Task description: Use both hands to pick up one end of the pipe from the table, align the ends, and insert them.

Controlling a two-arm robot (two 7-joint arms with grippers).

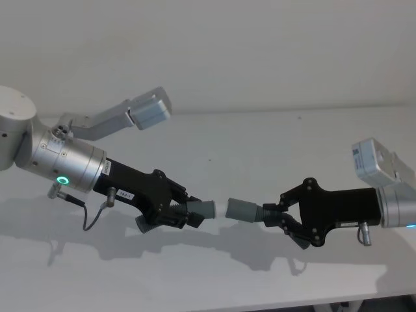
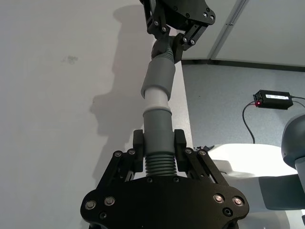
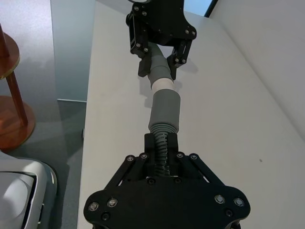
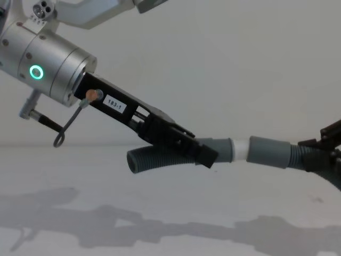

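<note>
In the lower middle of the head view, our left gripper (image 1: 188, 213) has its jaws pinching one hose piece (image 4: 160, 158) near its cuff, and our right gripper (image 1: 276, 218) pinches the other hose piece (image 3: 162, 143) on its ribs. Both are held above the table (image 1: 260, 149). The white tip (image 4: 241, 150) sits at the mouth of the wide cuff (image 1: 244, 211), with white still showing. We judge a straight push along the shared axis best, cuffs kept in line. That axis runs left to right across the frame.
</note>
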